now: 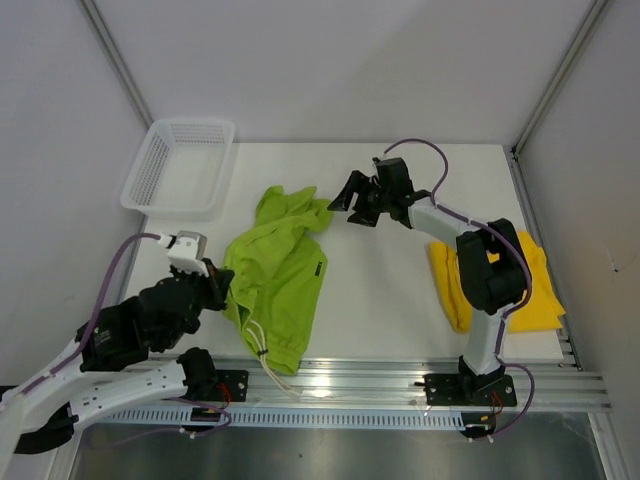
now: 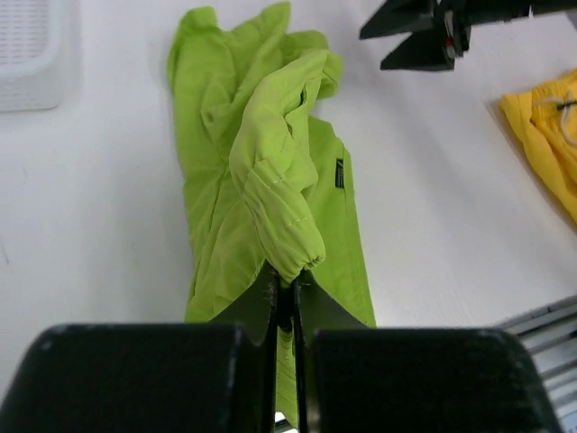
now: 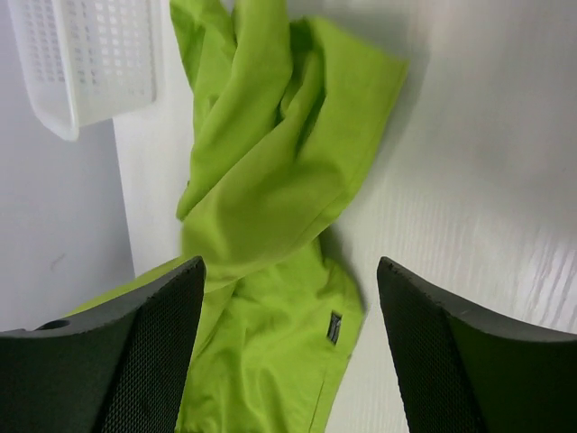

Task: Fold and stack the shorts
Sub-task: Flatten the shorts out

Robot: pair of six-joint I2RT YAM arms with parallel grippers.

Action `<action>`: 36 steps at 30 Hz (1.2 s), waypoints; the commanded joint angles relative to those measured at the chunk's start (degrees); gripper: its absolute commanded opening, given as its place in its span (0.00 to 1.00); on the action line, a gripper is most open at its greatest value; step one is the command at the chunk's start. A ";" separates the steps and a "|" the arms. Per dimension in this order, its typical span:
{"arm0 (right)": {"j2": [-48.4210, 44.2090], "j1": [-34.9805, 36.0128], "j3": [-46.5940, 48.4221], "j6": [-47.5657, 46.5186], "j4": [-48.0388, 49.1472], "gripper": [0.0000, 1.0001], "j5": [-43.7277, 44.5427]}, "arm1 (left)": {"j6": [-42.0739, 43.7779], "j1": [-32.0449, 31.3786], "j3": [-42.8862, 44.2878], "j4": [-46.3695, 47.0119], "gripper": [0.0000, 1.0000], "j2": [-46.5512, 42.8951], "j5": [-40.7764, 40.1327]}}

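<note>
The lime green shorts lie crumpled on the white table, left of centre, a white drawstring trailing off their near end. My left gripper is shut on a bunched fold at their left edge, and the pinched fabric bulges above the fingertips. My right gripper hovers open just right of the green shorts' far end, with nothing between its fingers; the green shorts lie below. The yellow shorts lie in a folded heap at the table's right edge, partly behind the right arm.
A white mesh basket stands at the far left corner of the table. A metal rail runs along the near edge. Grey walls close in the left, back and right sides.
</note>
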 commanded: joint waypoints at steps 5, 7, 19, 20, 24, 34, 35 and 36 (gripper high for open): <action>5.71 -2.36 -2.19 5.94 11.64 0.79 -5.97 | -10.68 -0.19 5.74 -13.29 0.00 -3.70 -13.91; 6.76 -1.65 -2.19 7.00 14.09 0.78 -5.71 | -11.74 -0.19 6.88 -15.06 0.00 -4.40 -15.24; 12.04 1.86 -1.58 17.38 21.84 0.72 -4.39 | -10.25 -0.27 6.00 -15.51 0.00 -8.98 -15.51; 12.21 1.95 -1.49 17.46 21.57 0.71 -3.78 | -10.25 -0.19 5.83 -15.51 0.00 -9.24 -15.51; 13.44 2.83 -1.13 18.25 22.79 0.69 -3.16 | -10.07 -0.27 5.82 -15.42 0.00 -9.77 -15.51; 19.24 4.50 0.80 25.64 28.43 0.63 -1.23 | -8.84 -0.19 5.65 -14.36 0.00 -9.86 -14.63; 19.50 4.50 1.32 26.07 28.60 0.62 -1.14 | -8.84 -0.27 5.65 -14.28 0.00 -9.86 -14.63; 19.77 4.59 1.67 26.08 28.17 0.61 -0.88 | -8.75 -0.27 5.65 -14.36 0.00 -9.69 -14.54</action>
